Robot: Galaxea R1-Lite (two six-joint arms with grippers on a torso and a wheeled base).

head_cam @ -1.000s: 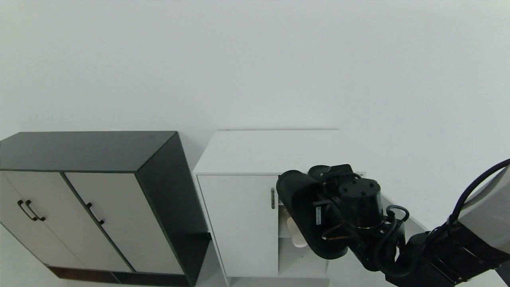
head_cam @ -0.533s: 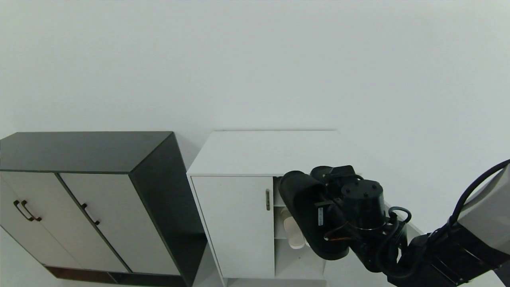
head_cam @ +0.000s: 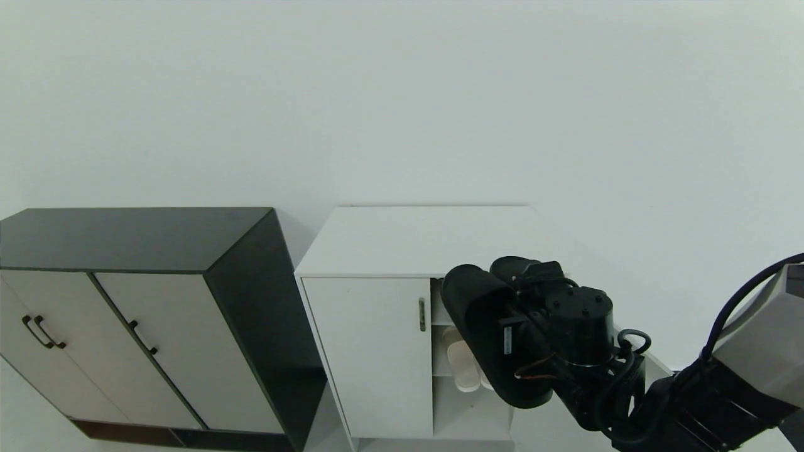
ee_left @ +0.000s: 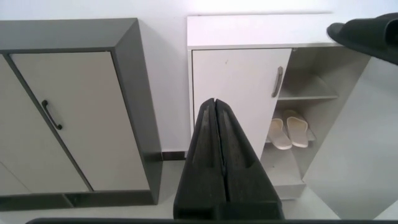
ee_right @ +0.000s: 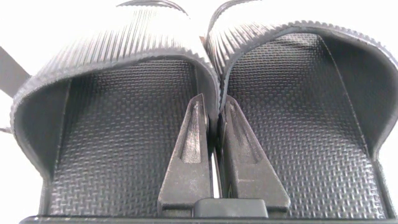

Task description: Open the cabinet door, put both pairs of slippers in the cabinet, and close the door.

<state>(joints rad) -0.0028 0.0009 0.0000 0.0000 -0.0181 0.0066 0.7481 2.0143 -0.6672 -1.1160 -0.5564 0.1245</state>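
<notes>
Right gripper (ee_right: pixel 214 155) is pinching the black slippers (head_cam: pixel 493 339) as a pair: fingers nearly together, clamped on the two adjoining inner side walls. It holds them in front of the white cabinet (head_cam: pixel 414 242), whose right side stands open. The white slippers (ee_left: pixel 289 132) already lie on the middle shelf, so the step in hand looks like stowing pair no. 2. Next move needs the pair carried fwd onto a free shelf w/o clipping the shelf edges, then release — door shut last. Left gripper (ee_left: pixel 216 143) is pressed together, empty, back from the cabinet.
</notes>
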